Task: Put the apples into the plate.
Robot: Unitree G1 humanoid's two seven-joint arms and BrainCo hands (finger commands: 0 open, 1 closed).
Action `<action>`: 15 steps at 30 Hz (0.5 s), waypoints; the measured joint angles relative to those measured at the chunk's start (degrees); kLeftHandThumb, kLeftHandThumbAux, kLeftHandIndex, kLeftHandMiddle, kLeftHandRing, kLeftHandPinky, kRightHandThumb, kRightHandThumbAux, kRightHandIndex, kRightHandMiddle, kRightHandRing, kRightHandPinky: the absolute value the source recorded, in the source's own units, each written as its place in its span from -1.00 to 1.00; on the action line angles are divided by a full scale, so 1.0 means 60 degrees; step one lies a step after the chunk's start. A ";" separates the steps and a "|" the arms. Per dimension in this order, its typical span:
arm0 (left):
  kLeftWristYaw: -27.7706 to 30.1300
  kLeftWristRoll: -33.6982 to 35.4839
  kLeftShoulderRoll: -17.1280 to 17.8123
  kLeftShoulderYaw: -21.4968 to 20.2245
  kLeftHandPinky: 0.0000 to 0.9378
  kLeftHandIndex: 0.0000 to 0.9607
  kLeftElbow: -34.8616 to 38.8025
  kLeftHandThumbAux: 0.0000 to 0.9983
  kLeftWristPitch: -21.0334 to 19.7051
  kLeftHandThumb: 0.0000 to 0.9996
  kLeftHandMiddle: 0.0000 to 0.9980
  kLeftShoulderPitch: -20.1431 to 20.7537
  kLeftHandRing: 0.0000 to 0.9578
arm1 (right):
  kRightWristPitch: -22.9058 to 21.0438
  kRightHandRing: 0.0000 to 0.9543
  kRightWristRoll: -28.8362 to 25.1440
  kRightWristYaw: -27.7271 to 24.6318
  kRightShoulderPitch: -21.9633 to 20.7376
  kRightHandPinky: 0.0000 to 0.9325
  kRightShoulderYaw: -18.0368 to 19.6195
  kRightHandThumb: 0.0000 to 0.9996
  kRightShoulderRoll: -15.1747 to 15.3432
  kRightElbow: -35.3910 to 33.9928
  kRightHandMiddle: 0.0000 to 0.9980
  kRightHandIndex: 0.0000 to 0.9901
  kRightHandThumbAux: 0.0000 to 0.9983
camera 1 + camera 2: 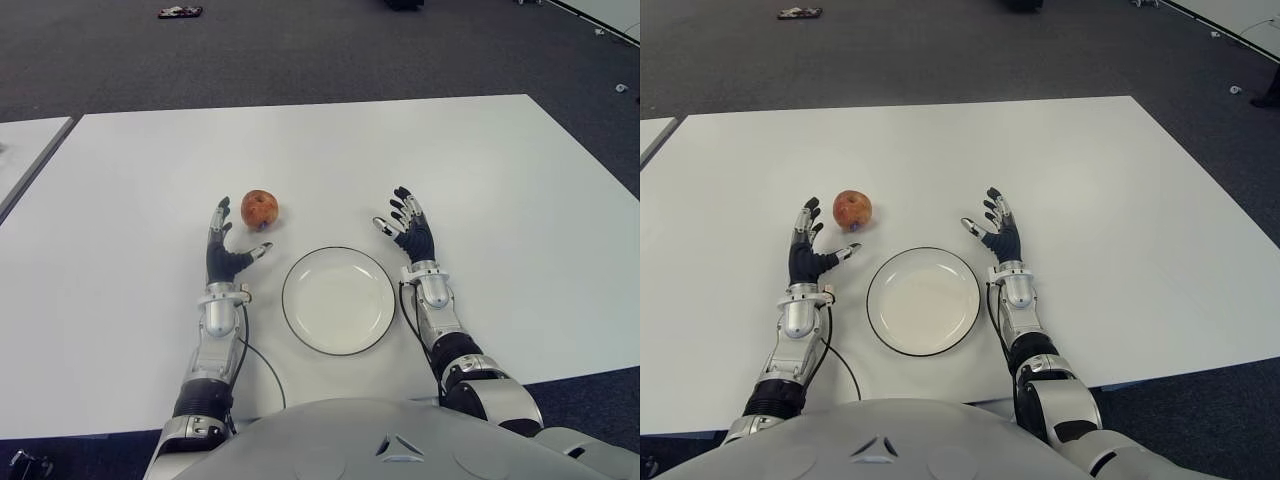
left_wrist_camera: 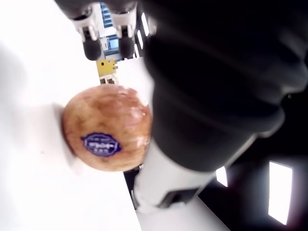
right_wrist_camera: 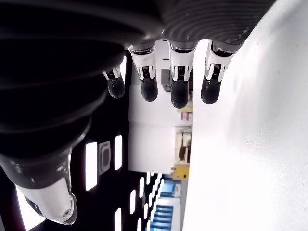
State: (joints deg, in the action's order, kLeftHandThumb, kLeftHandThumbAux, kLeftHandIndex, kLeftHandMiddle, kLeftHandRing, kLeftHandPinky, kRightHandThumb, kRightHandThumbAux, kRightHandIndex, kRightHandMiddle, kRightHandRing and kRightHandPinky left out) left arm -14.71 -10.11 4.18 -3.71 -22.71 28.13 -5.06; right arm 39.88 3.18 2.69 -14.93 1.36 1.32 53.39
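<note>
Start of the reach-to-grasp step. A single apple (image 1: 259, 208) lies on the white tabletop (image 1: 500, 170) left of frame centre, just beyond the left robot hand (image 1: 226, 248), whose fingers are spread wide and hold nothing. The empty plate (image 1: 338, 300) sits lower centre, between the two arms. The right robot hand (image 1: 405, 226), also open and empty, shows right of the plate. Next move, by judgement: advance the left robot hand, close around the apple, lift it rightward over the plate rim

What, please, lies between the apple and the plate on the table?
Nothing: in the left eye view only bare white table separates the apple from the plate. The left robot hand shows open beside that stretch.
</note>
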 measured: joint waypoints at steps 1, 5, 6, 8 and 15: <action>0.0000 0.0001 0.0000 0.0000 -1.00 -1.00 -0.0003 -0.04 0.0000 -1.00 -1.00 0.0002 -1.00 | 0.0000 -0.76 0.0000 0.0000 -0.0004 -0.70 0.0000 -0.67 0.0000 0.0000 -0.79 -0.96 0.43; 0.0000 0.0005 0.0000 0.0002 -1.00 -1.00 -0.0005 -0.05 0.0000 -1.00 -1.00 0.0005 -1.00 | 0.0000 -0.76 -0.0001 -0.0003 -0.0011 -0.70 0.0000 -0.68 0.0001 0.0001 -0.79 -0.96 0.43; 0.0000 0.0008 0.0000 0.0003 -1.00 -1.00 -0.0004 -0.05 -0.0001 -1.00 -1.00 0.0005 -1.00 | 0.0000 -0.76 -0.0001 -0.0003 -0.0011 -0.70 0.0000 -0.68 0.0001 0.0001 -0.79 -0.96 0.43; 0.0001 0.0011 0.0000 0.0004 -1.00 -1.00 -0.0004 -0.05 -0.0003 -1.00 -1.00 0.0005 -1.00 | 0.0000 -0.76 -0.0001 -0.0005 -0.0011 -0.71 0.0000 -0.68 0.0001 0.0001 -0.80 -0.97 0.42; 0.0003 0.0019 0.0000 0.0007 -1.00 -1.00 -0.0001 -0.05 -0.0044 -1.00 -1.00 0.0005 -1.00 | -0.0003 -0.77 -0.0001 -0.0033 -0.0011 -0.72 -0.0002 -0.69 0.0007 0.0000 -0.81 -0.97 0.41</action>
State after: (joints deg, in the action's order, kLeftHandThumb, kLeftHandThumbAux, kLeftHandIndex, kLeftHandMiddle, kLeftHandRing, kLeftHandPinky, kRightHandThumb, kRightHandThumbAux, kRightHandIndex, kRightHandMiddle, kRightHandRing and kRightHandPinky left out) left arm -14.69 -9.99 4.17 -3.68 -22.71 27.86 -5.03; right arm 39.87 3.17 2.49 -15.00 1.35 1.36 53.39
